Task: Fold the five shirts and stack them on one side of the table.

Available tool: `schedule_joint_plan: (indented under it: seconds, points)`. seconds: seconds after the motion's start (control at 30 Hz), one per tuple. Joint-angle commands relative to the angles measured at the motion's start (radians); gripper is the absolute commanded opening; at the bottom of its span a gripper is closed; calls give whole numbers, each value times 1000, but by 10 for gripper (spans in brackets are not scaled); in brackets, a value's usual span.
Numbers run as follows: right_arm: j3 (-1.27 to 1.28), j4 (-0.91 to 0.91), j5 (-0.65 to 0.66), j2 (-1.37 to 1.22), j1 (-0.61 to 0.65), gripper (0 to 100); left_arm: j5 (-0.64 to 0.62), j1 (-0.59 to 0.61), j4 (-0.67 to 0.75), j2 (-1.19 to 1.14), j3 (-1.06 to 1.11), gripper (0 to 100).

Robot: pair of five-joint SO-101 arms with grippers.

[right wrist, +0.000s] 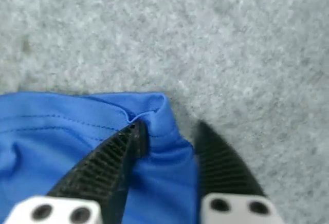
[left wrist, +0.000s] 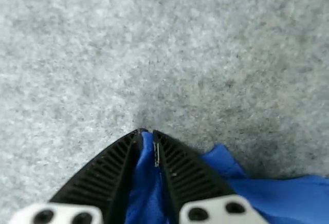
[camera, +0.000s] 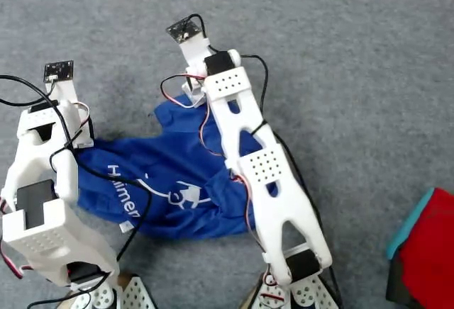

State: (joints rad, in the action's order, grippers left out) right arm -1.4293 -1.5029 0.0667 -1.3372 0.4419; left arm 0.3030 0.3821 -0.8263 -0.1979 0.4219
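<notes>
Grey felt-like cloth covers the table [camera: 355, 75], where the blue shirt [camera: 170, 174] lies crumpled between the two arms, its long axis running across from the left arm to the right one. The left gripper [left wrist: 148, 134] is clamped on a fold of the shirt's edge. The right gripper [right wrist: 169, 131] has its fingers apart, straddling a hemmed corner, while red and teal clothes [camera: 425, 252] sit at the table's right edge.

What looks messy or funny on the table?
The blue shirt lies bunched and wrinkled on the table, not flat. The left pincer pinches one edge of it.
</notes>
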Motion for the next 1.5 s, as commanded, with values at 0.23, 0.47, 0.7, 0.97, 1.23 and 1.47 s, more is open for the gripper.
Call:
schedule_joint_plan:
  seconds: [0.23,0.47,0.7,0.97,1.23,1.47]
  points:
    - [-7,41,8,35,10,5,2,-29,14,35,-2,19]
    - [-183,41,0,74,8,4,0,-29,14,33,-12,19]
    - [-232,41,-2,242,-4,4,-20,-35,14,38,-34,19]
    - [-237,-5,-2,570,-99,3,-146,-34,-176,110,-368,19]
    - [-234,-23,-89,940,-246,3,-198,-71,-502,251,-985,19]
    - [-234,-23,-100,1165,-354,3,-198,-69,-749,297,-1470,19]
